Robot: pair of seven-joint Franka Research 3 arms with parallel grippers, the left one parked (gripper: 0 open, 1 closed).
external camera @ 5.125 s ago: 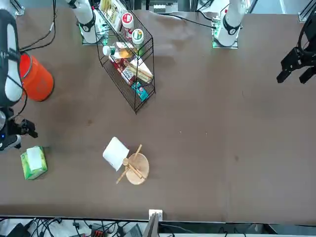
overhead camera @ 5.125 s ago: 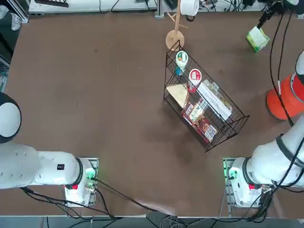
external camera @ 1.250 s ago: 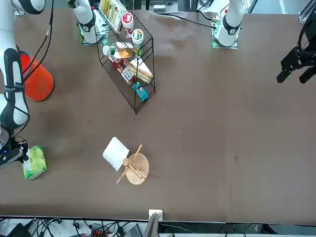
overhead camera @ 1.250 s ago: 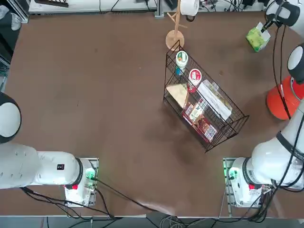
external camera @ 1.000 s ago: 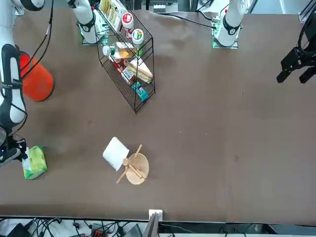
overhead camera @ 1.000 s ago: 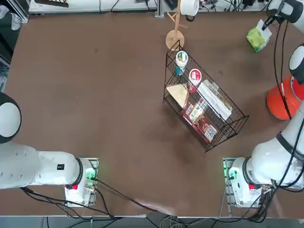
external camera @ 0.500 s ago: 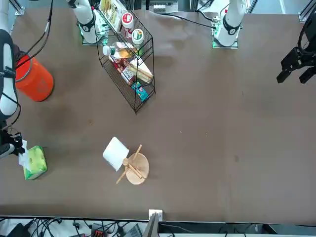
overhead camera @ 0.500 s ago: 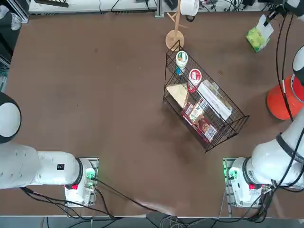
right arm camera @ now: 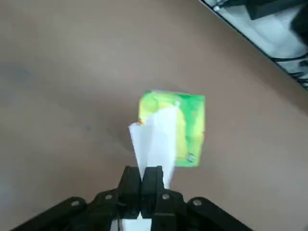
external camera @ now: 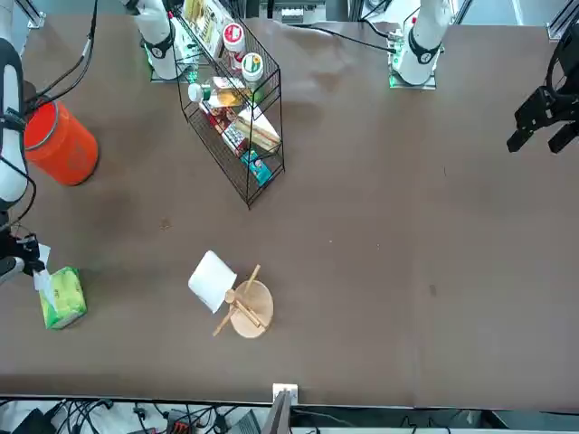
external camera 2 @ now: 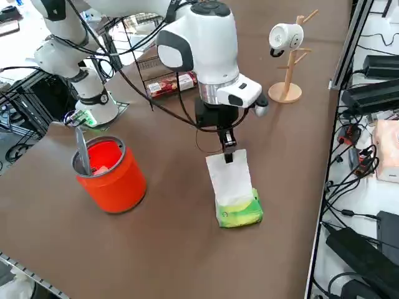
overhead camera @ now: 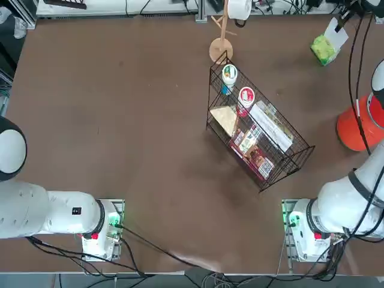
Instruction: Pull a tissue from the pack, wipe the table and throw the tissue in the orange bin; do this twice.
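- I count one right gripper (right arm camera: 142, 174), out at 2 o'clock from the table's middle, taking 12 o'clock as the edge opposite my arms' bases. I have it clenched on one white tissue (external camera 2: 229, 180), pinched between its two fingers (right arm camera: 153, 180).
- One green tissue pack (external camera 2: 240, 213) lies at 2 o'clock, below my gripper; the tissue stretches from my fingertips down to it.
- One orange bin (external camera 2: 121, 184) with a grey rim stands at 3 o'clock, well apart from the pack.
- One black wire basket (overhead camera: 209, 123) sits between the middle and 2 o'clock. In it I can make out two round lidded tubs (overhead camera: 246, 96), one long white box (overhead camera: 271, 126) and some red-and-white packets (overhead camera: 260, 162); their overlap keeps me from a sure packet count.
- One wooden stand (external camera 2: 288, 84) is between 12 and 1 o'clock, just beyond the basket, with one white mug (external camera 2: 287, 36) hanging on it.
- The surface: one broad, matte brown table (overhead camera: 120, 132), with a few small dark marks on it.
- The room: past the 12 o'clock edge I see a white work surface (external camera 2: 381, 199) carrying black boxes (external camera 2: 365, 255) and tangled cables (external camera 2: 346, 193).
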